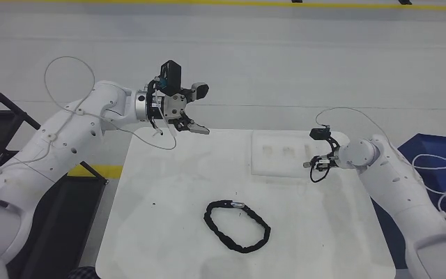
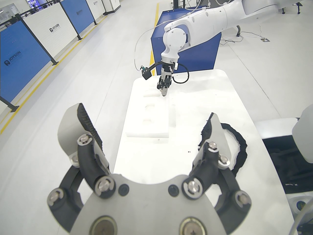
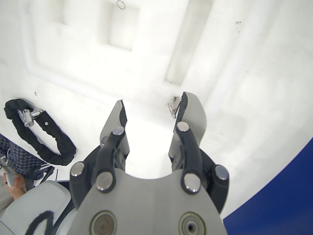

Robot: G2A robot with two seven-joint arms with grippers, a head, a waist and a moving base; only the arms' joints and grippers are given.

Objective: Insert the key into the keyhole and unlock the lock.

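A black chain lock lies in a loop on the white table, toward its front. Its silver lock body shows the keyhole. My right gripper is open, low over the near edge of the white foam tray. A small silvery key lies on the foam against the inner side of one of its fingers. My left gripper is open and holds nothing, raised over the table's far left corner. From there the chain and the right gripper are in sight.
The foam tray has several rectangular recesses; a small ring lies in one. A blue cabinet stands beyond the table's right side. Bare tabletop lies between the chain and the tray.
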